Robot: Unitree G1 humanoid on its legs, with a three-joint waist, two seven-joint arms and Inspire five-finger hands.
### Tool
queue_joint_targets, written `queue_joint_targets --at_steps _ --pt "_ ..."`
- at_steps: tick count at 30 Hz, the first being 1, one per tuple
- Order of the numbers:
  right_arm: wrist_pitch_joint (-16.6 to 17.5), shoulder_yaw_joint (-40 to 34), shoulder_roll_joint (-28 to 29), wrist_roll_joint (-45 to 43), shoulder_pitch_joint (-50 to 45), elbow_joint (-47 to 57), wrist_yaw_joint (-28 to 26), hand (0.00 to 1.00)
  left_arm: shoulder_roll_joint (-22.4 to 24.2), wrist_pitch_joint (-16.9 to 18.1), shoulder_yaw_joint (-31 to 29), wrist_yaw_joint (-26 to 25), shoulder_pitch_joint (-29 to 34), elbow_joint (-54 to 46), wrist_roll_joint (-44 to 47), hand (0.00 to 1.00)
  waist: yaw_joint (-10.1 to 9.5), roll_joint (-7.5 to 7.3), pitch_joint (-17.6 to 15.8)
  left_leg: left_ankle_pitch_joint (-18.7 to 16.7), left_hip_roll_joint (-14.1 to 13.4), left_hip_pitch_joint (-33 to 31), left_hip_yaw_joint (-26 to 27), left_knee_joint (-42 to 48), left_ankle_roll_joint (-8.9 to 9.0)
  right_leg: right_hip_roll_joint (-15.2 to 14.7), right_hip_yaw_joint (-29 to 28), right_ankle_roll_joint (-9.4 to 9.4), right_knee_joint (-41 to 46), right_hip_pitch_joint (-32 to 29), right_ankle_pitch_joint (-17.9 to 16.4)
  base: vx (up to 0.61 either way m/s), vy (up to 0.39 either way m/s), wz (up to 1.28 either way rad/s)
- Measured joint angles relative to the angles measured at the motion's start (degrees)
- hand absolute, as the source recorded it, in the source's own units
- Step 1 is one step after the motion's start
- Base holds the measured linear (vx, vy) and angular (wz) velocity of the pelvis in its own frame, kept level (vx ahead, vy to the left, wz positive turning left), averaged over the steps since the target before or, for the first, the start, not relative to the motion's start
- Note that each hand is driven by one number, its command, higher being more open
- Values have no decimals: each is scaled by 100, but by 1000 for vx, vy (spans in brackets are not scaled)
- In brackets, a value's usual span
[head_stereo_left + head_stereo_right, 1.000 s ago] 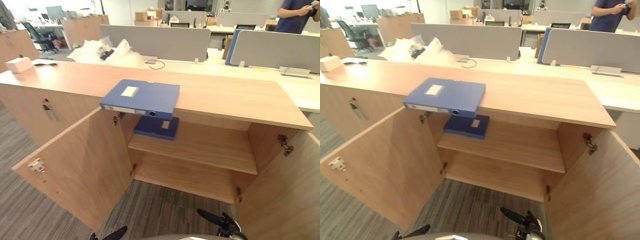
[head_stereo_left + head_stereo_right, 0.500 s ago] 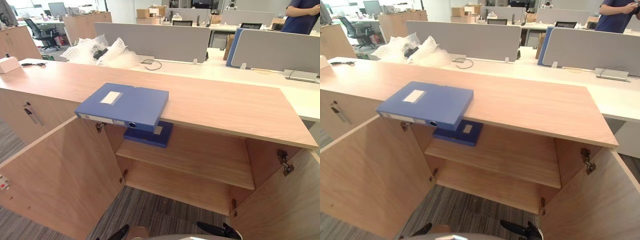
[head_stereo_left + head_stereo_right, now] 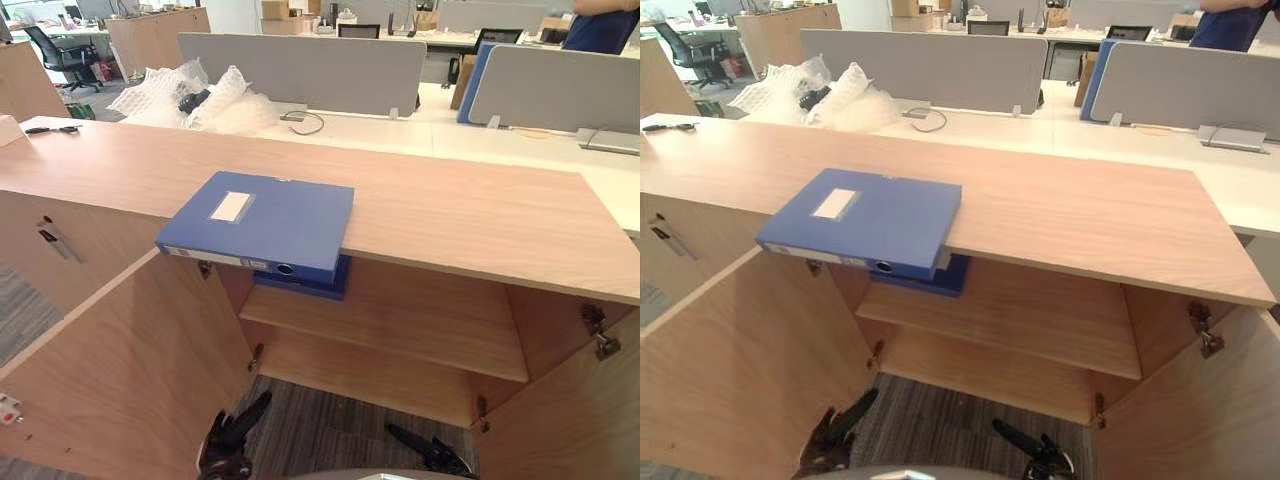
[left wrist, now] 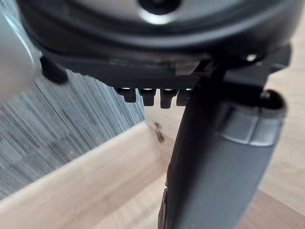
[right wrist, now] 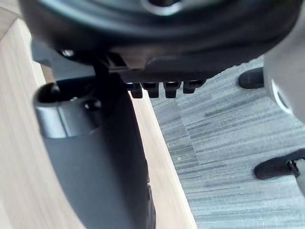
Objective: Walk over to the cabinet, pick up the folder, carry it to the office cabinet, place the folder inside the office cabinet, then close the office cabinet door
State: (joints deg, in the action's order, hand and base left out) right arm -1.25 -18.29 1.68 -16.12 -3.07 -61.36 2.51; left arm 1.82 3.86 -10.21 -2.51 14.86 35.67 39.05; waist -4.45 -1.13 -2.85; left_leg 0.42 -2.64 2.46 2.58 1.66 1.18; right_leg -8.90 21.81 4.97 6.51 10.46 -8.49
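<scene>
I read the left hand (image 3: 235,437) at 7 o'clock in the head view and the right hand (image 3: 425,453) at 5 o'clock. Both are low over the grey striped carpet (image 3: 320,430), with fingers relaxed and extended, holding and touching nothing.

The folder (image 3: 265,225) is a flat, rectangular blue box file. It lies on the wood-grain surface (image 3: 450,205) of the cabinet, and its spine overhangs the front edge. It carries a white label (image 3: 231,206) on the cover and a round finger hole (image 3: 286,268) in the spine.

A second blue folder (image 3: 305,287) lies on the shelf (image 3: 400,320) directly below. The left door (image 3: 120,370) and the right door (image 3: 570,410) both stand open. Crumpled bubble wrap (image 3: 190,95) lies at 11 o'clock from the folder.
</scene>
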Motion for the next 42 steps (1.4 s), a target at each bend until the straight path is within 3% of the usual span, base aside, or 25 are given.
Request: queue_joint_targets --at_steps 8,13,17,26,30,33,38,42 --pt "-61 379 -26 -190 -45 86 4 100 192 70 477 -125 541 -2418 415 100 -53 -7 10 313 7 184 -47 -558 72 16 43 21 -35 -39 30 -44 -3 4" --pt "-204 374 82 -187 -67 55 26 100 225 -4 381 -614 619 -3345 -1557 100 -163 -141 98 328 28 58 -171 -465 54 25 179 31 -99 -19 36 23 -18 13" --pt "-216 383 199 -188 -38 54 95 100 239 -327 194 -1238 632 -3591 -3210 100 -215 -171 135 240 42 29 -225 -319 70 35 261 37 -193 101 37 24 -18 7" --pt "-242 835 255 -184 -36 -14 331 100 248 -461 -58 -2685 631 -4657 -4932 100 -333 -225 279 208 18 25 -290 -301 95 85 329 34 -282 175 37 -3 -9 3" --pt "-244 833 256 -184 -38 -162 433 100 254 -690 -318 -3294 630 -5292 -5597 100 -349 -291 405 177 14 48 -275 -309 105 86 312 35 -290 188 37 0 0 0" --pt "-240 825 256 -184 -39 -209 446 100 228 -995 -179 -3689 613 -5829 -6437 100 -355 -308 428 158 18 79 -263 -313 105 80 300 35 -291 213 38 0 0 0" --pt "-209 755 255 -137 -61 -264 446 100 -64 -1081 789 -3687 528 -6689 -8119 100 -349 -223 591 125 9 71 -209 -339 144 87 238 36 -308 174 38 -8 3 -4" --pt "-125 554 256 39 -40 -312 419 100 -451 -795 1105 -3338 173 -6685 -8948 100 -295 -58 743 134 -14 60 -143 -340 130 138 159 23 -392 154 52 3 -8 -11"
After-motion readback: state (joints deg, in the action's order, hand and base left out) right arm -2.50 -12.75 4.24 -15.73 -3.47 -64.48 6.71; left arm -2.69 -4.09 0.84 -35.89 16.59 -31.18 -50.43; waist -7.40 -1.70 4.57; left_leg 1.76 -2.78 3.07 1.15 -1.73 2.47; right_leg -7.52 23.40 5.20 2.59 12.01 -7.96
